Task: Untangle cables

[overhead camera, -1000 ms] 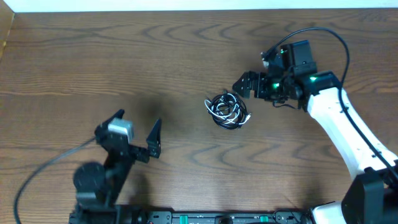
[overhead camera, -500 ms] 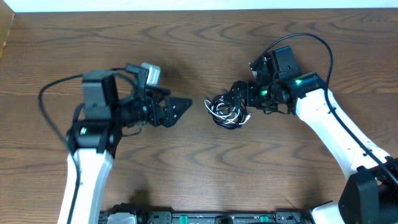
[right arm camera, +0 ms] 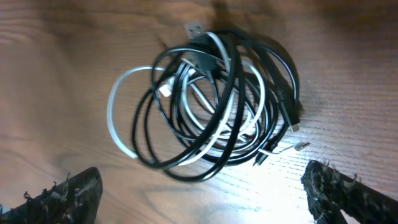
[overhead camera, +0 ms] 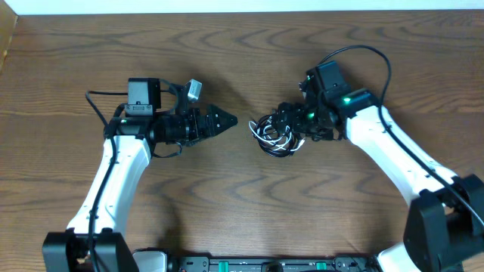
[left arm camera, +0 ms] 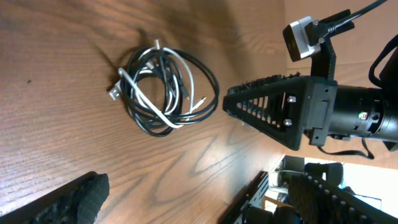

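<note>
The cables (overhead camera: 274,136) lie on the table's middle as one small coiled bundle of black and white cords with small plugs. In the left wrist view the cables (left arm camera: 165,90) rest well ahead of my left gripper (left arm camera: 199,208), which is open and empty. From overhead, that left gripper (overhead camera: 227,121) points right, a short way left of the bundle. My right gripper (overhead camera: 286,125) stands open at the bundle's right edge. In the right wrist view the cables (right arm camera: 211,99) fill the frame just beyond the open right gripper (right arm camera: 205,199), whose fingertips (right arm camera: 59,196) touch nothing.
The wooden table (overhead camera: 227,53) stretches around the bundle. The right gripper's black ribbed finger (left arm camera: 273,109) shows in the left wrist view beside the cables. A black equipment rail (overhead camera: 265,264) runs along the table's front edge.
The left arm swung up from the table's front and now points at the bundle from the left. The right gripper moved left, up to the bundle's edge. The cables lie unmoved.
</note>
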